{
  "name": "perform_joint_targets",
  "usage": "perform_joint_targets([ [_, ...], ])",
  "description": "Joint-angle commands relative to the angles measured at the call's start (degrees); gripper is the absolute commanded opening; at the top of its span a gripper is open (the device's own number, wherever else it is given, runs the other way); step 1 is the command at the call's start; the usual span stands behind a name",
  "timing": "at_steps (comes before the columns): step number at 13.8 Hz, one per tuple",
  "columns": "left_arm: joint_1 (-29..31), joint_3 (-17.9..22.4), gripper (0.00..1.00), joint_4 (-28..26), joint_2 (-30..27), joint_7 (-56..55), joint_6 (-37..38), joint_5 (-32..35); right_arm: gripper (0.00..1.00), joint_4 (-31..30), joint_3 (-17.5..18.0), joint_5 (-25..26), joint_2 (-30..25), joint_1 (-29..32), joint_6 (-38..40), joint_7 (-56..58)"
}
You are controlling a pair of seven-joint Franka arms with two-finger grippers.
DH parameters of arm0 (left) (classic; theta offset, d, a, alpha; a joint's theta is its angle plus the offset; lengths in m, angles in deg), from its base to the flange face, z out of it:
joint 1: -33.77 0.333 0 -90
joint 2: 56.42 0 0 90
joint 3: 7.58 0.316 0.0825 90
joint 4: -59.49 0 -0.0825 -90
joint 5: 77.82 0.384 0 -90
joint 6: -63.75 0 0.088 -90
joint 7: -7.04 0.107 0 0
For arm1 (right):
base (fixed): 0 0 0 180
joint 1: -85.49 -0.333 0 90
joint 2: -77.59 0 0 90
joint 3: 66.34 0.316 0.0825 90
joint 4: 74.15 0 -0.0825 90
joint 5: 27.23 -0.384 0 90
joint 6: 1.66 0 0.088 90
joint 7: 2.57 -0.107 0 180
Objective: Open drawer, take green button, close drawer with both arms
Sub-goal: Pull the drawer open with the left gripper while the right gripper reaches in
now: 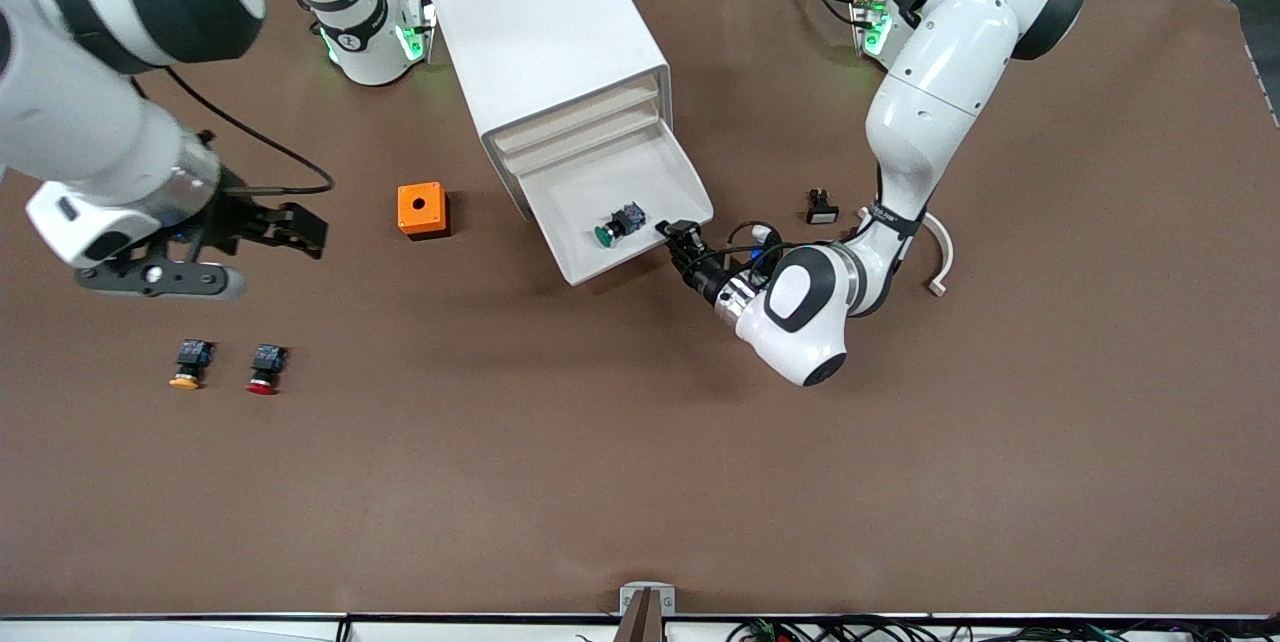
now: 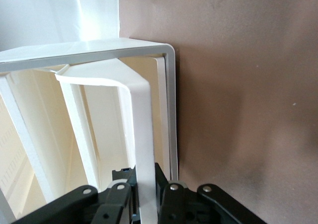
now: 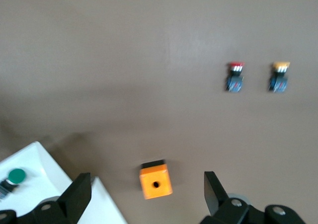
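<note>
Brown table, front view: drawer [image 1: 640, 222] pulled out with the button [image 1: 620, 224] inside — left gripper [image 1: 680, 240] clamped on its front. Left wrist: fingers [image 2: 117, 196] pinch that front. Right wrist: right gripper [image 3: 146, 189] gapes wide over the table, moving — likely for the pick

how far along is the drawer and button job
Done: the drawer is pulled out of the cabinet. In hand: the left gripper is shut on the drawer's front edge. Left: the green button lies in the drawer, and the open right gripper moves above the table near the orange box; then closing.
</note>
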Motion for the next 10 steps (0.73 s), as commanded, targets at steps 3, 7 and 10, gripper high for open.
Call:
perform_joint_targets([
  [3,1.79,0.59,1.0,1.12,-0.07,4.16,-0.33,-0.5,1.0,0.97,-0.3,0.04,2.33,-11.43,1.18,-23.68],
  [7,1.96,2.17,1.0,2.08,-0.51,6.53,-0.33,-0.15,1.0,0.97,-0.21,-0.31,6.29,-18.47,-1.98,-39.07],
  [10,1.96,5.86,1.0,5.68,-1.21,8.28,-0.07,1.35,1.0,0.89,-0.21,-2.59,9.71,-21.91,-6.02,-50.51],
])
